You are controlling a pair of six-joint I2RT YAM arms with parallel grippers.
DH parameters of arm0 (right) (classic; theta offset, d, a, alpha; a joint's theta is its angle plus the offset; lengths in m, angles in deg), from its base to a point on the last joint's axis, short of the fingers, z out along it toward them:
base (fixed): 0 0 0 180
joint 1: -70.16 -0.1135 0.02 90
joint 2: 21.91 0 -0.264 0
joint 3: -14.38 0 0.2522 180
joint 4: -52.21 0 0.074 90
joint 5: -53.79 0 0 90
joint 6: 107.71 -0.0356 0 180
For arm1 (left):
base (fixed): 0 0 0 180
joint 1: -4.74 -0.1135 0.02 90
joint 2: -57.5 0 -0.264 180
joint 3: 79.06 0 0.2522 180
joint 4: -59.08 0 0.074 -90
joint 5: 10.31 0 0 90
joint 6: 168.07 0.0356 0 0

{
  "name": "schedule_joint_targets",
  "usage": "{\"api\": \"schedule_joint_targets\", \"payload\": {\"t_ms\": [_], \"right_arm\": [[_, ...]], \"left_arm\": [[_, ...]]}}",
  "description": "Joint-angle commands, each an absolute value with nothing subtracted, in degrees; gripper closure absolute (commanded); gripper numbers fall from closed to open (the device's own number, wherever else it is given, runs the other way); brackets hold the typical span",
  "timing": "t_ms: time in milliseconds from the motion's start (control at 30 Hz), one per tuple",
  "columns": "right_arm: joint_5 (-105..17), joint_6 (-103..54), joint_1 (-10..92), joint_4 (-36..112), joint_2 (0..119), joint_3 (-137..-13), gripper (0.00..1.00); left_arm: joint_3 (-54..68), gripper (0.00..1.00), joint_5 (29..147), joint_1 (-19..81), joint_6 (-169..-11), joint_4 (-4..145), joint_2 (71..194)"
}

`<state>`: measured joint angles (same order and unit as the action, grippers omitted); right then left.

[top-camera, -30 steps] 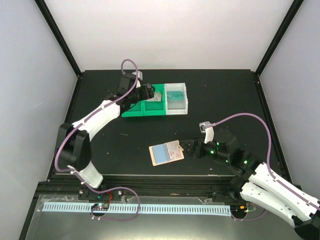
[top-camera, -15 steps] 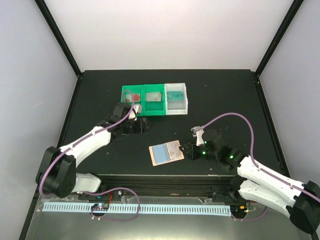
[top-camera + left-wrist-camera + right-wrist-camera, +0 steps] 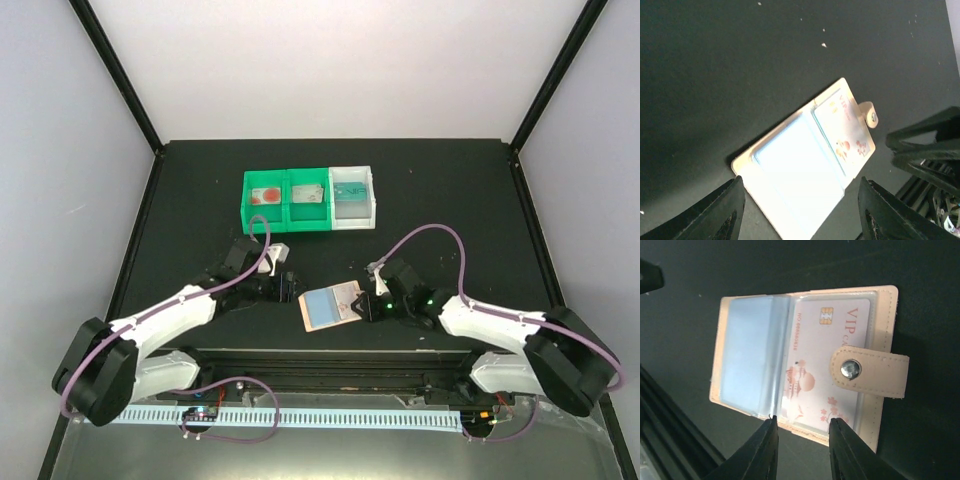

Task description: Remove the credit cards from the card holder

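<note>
On the near half of the black table (image 3: 450, 200), the card holder (image 3: 333, 305) lies open and flat between the two grippers. Its blue-grey panel (image 3: 747, 355) is on one half. On the other half a pale VIP card (image 3: 825, 340) with a chip sits inside a clear sleeve. The snap tab (image 3: 870, 371) is folded over that card.

The left gripper (image 3: 292, 286) hangs low just beside the holder's left edge. Its fingers (image 3: 725, 210) are wide apart and hold nothing.

The right gripper (image 3: 363, 307) is at the holder's right edge. Its fingers (image 3: 765, 450) are a narrow gap apart, with the tips over the rim of the holder beside the VIP card. Nothing is clamped between them. I cannot tell whether the tips press on the holder.

At the far side, well apart from the holder, a green bin (image 3: 285, 224) and a white bin (image 3: 353, 224) stand touching side by side. The green bin's left compartment holds a red-and-white card (image 3: 266, 195) and its right compartment holds a grey card (image 3: 308, 194). A teal card (image 3: 351, 190) lies in the white bin.
</note>
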<state>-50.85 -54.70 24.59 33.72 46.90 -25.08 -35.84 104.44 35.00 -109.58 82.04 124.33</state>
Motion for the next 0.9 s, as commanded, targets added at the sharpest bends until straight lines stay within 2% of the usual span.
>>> {"api": "schedule_joint_targets", "payload": {"t_ms": [0, 400, 867], "right_arm": [[-50.98, -53.31, 24.74, 39.07, 50.32, -25.05, 0.72], [-46.58, -51.23, 24.80, 40.47, 57.35, -25.34, 0.73], [-53.62, -53.97, 23.47, 44.66, 58.66, -23.53, 0.75]], "left_arm": [[-38.13, 0.36, 105.70, 36.71, -112.19, 77.85, 121.14], [-40.25, 0.36, 105.20, 40.08, -115.25, 74.81, 120.11], [-41.35, 0.39, 105.40, 42.55, -119.87, 67.60, 124.40]]}}
